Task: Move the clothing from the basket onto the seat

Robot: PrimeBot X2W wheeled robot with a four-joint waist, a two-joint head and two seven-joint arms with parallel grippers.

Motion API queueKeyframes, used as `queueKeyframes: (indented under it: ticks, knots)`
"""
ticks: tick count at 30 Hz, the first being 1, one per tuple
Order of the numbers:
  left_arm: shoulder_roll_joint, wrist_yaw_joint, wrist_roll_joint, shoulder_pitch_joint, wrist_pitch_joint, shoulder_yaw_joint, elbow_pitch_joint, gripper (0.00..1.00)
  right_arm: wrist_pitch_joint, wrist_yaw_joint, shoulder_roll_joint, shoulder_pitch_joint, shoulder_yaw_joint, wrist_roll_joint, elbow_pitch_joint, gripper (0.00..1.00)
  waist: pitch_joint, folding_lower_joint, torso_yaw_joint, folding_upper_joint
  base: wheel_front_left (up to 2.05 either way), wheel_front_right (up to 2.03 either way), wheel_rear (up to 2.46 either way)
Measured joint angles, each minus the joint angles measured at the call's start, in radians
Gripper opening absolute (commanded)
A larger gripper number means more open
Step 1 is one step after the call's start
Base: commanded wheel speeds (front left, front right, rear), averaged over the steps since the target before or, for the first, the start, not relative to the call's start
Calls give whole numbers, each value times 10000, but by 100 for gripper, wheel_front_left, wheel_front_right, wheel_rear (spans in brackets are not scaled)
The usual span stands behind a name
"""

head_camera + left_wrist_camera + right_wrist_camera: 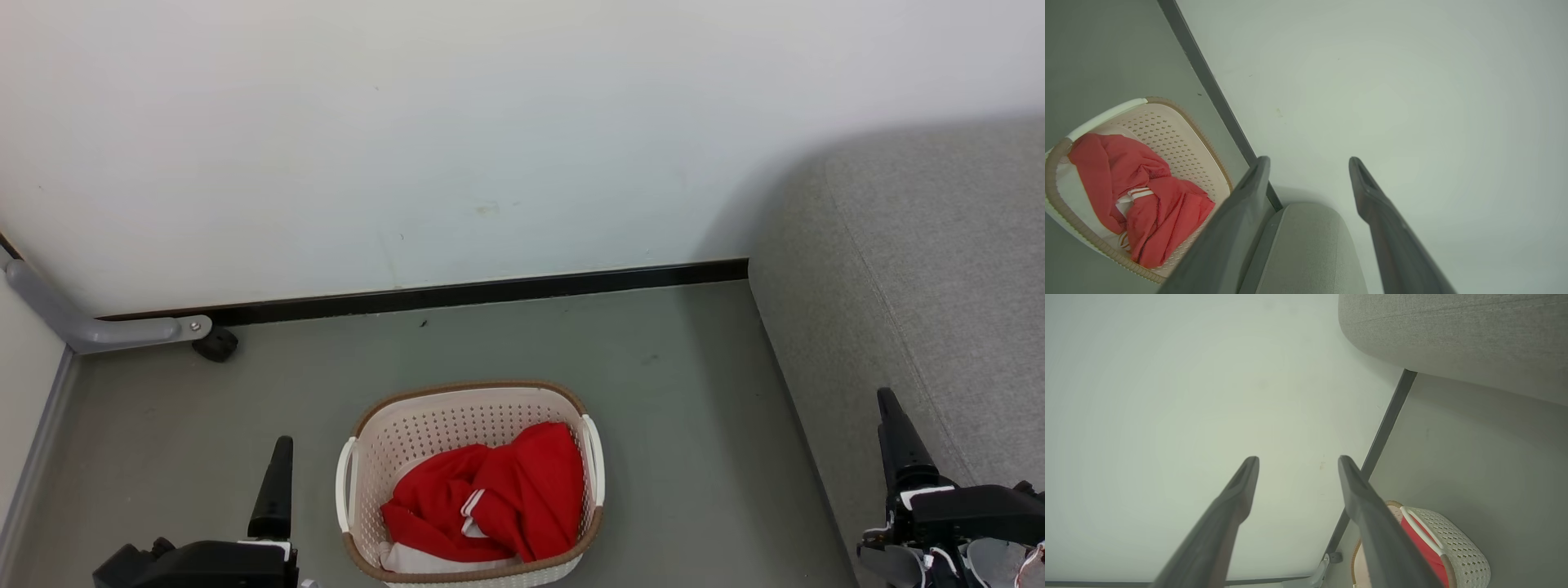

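Closest in, the left claw (1309,163) hangs low with its two dark fingers spread wide and nothing between them. It sits to the left of the basket (469,386), clear of the near handle, with a strip of bare floor (694,408) between them. The right claw (1297,461) is just as wide and just as empty. It is well off to the right, seen against the front flank of the seat (922,269); I can't tell if it touches the fabric.

Between the two arms the basket stands upright on the floor, its brown rim open to the top. The clothing (506,490) is bunched inside, a red heap with white trim, piled toward the right wall and the near end. The far part of the perforated floor is bare.

There is open grey floor on every side of the basket, with a broad lane on the right running up to the seat's rounded edge.

Farther back on the left, a grey wheeled leg (98,331) pokes out along the floor, its black castor against the skirting strip (490,292). It is well apart from the basket. Behind it all rises the pale wall (490,122), and the seat's corner butts up close to it.
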Motion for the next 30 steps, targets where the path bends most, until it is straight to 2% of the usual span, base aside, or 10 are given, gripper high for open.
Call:
queueKeyframes:
  ticks: [12,23,30]
  knots:
    - [270,-2,1289,-314,-550,-623,263,100,-470,0,-504,-414,790,-1404,132,100,-17,0,18,0,0,0,0]
    - [690,12,3043,-690,-957,-1208,637,100,-968,2,-995,-875,1632,-2978,552,100,-29,0,14,0,0,0,0]
    - [859,178,4161,-939,-1212,-1513,780,100,-1281,-4,-1375,-1176,2268,-4176,761,100,-34,1,6,0,0,0,0]
